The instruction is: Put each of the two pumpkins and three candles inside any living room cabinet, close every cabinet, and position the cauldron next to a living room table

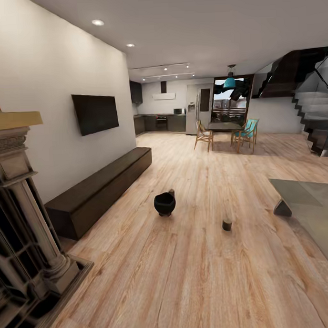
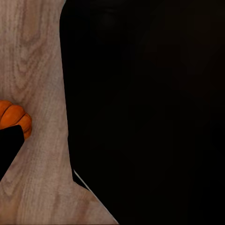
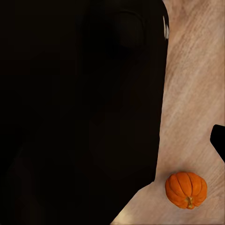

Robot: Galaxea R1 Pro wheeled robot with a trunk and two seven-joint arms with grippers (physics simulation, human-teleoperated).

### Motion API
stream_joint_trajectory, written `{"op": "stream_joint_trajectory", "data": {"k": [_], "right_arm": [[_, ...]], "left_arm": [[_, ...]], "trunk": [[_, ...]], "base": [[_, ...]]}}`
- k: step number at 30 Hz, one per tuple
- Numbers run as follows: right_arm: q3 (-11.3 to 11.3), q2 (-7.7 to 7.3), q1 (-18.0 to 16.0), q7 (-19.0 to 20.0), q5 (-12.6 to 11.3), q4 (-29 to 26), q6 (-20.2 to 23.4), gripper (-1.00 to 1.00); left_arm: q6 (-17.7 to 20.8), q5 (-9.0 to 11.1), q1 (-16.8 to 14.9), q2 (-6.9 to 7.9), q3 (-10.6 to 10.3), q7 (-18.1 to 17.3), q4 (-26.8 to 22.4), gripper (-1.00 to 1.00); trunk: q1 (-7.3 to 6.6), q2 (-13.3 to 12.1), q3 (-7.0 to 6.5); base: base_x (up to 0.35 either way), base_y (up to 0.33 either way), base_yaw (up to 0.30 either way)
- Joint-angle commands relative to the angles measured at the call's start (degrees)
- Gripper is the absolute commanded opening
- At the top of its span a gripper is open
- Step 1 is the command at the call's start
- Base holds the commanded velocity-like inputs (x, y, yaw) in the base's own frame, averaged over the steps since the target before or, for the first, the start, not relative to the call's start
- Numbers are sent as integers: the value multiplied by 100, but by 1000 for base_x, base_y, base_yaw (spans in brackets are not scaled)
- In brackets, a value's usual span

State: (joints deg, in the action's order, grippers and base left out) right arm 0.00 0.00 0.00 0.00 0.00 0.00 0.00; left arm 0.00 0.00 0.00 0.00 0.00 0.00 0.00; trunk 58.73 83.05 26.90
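From the head camera I see the cauldron (image 1: pixel 165 203) upright on the floor (image 1: pixel 197 272), mouth up, contents indiscernible, a candle (image 1: pixel 227 224) near it, the cabinet (image 1: pixel 100 189) shut along the wall; in the wrist views a pumpkin (image 3: pixel 186 189) lies on floorboards; either claw's state I cannot tell.
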Motion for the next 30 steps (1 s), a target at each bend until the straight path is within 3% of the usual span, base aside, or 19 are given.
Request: {"op": "stream_joint_trajectory", "data": {"k": [1, 22, 30], "right_arm": [[0, 0, 0, 0, 0, 0, 0, 100], [-28, -10, -22, 44, -1, 18, 23, 100], [-34, -68, -18, 44, -9, 26, 8, 100]], "left_arm": [[0, 0, 0, 0, 0, 0, 0, 100], [109, -34, -17, -9, -30, -15, 44, 100], [91, -33, -66, 64, -30, -3, -12, 100]], "trunk": [[0, 3, 3], [0, 3, 3], [0, 3, 3]], "base": [[0, 0, 0], [0, 0, 0], [0, 0, 0]]}}
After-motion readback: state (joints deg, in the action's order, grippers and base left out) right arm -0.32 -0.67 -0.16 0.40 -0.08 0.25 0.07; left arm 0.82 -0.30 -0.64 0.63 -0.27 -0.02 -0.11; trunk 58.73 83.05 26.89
